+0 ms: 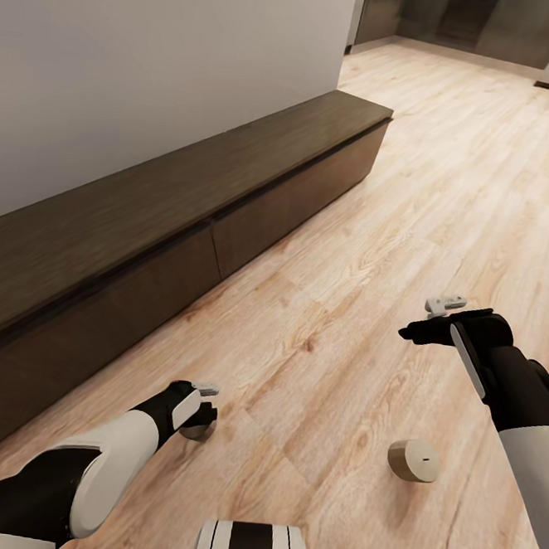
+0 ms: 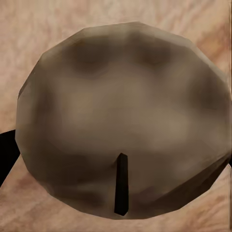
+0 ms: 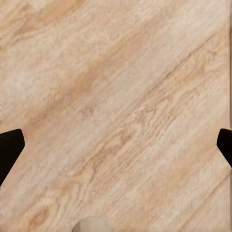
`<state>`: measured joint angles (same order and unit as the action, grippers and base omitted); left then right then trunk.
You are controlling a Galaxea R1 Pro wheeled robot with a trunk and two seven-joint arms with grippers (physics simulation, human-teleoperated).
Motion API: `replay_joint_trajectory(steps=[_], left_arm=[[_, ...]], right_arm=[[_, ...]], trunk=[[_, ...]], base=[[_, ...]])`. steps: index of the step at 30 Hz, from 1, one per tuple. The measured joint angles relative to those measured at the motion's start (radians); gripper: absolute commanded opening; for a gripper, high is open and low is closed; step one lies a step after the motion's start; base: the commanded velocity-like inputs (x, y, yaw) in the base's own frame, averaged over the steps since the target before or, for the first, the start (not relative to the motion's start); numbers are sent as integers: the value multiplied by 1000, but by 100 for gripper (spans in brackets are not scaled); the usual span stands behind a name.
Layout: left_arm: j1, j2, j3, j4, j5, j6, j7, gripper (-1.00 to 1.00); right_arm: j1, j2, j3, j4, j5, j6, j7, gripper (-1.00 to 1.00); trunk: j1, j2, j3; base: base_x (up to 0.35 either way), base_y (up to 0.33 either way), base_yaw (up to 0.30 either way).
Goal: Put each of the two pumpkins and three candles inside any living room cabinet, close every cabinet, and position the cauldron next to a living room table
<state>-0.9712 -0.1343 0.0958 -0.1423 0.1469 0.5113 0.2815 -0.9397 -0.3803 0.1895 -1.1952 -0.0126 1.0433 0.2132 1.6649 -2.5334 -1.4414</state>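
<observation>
Filling your left wrist cam is a candle (image 2: pixel 121 121); your left gripper (image 1: pixel 200 409) is clasping it beside the cabinet (image 1: pixel 144 238). It's looking stiff, light, so squeeze its round sides. Farther from the cabinet, another candle (image 1: pixel 414 460) is lying near your spread-open right gripper (image 1: pixel 424 319).

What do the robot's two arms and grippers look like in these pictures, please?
Both arms have glossy white shells over black joints and wrists. The left gripper has a black body with a pale grey finger showing. The right gripper is black, with a light grey finger and a grey strip along its wrist. In the right wrist view, its fingertips are plain black. No cables show.
</observation>
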Motion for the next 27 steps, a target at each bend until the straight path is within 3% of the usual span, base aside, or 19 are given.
replay_joint_trajectory(steps=[27], left_arm=[[0, -18, 0, -12, 1, 7, -12, -100]], right_arm=[[0, 1, 9, 1, 1, 0, -2, 100]], trunk=[[-12, 6, 104]], base=[[0, 0, 0]])
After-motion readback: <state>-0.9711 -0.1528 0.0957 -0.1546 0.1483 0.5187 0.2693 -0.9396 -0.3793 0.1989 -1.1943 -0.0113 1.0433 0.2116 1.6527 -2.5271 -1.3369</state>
